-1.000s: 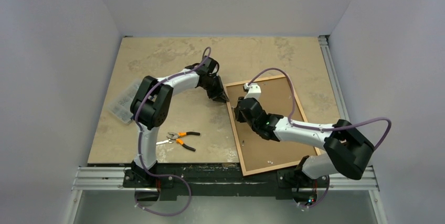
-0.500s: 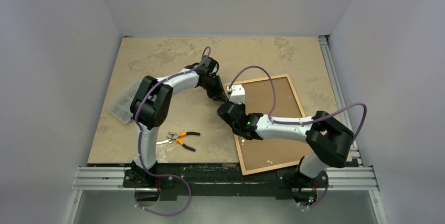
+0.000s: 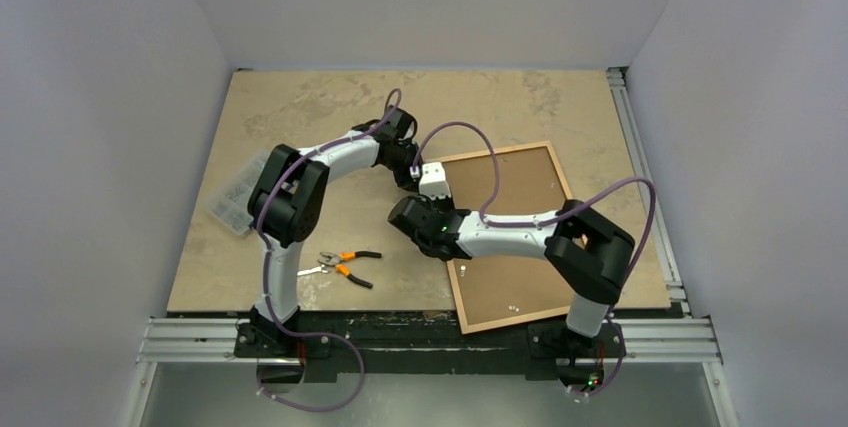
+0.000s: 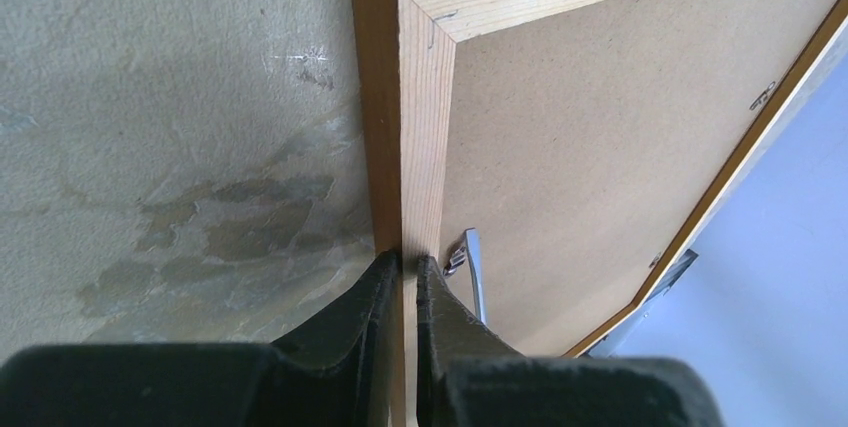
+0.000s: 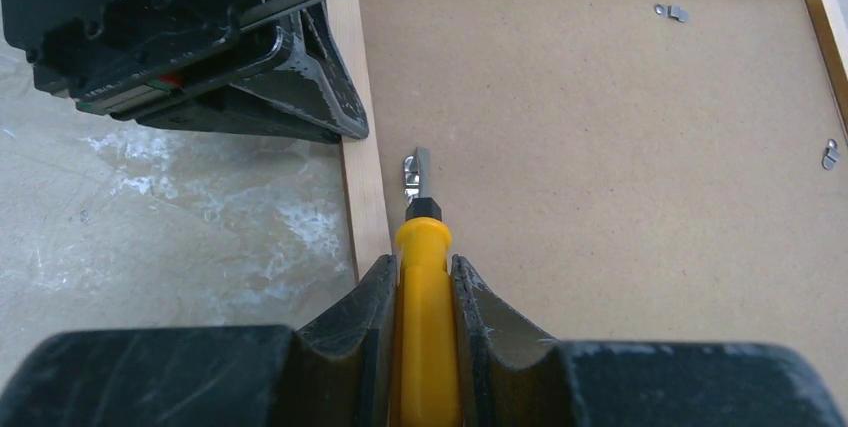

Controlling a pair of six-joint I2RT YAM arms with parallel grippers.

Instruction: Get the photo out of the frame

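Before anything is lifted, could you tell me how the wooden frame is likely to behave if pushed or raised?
The frame looks stiff: solid wood rails joined at the corner, probably moving as one piece. Lying flat on the smooth table, it would likely slide or pivot, not tip. Held by the left pincer on one rail only, it may swing.

Soft, even overhead light fills the top view: the mottled beige tabletop shows no glare, and the arms cast only faint, blurred shadows. In the left wrist view the thin orange-brown wooden frame is crisp in its grain, the black left end effector is dark and soft-focused at the bottom edge, and the lower right corner is washed pale blue. In the right wrist view the black right end effector blurs near the lens; the yellow plastic tool handle looks bright and saturated.
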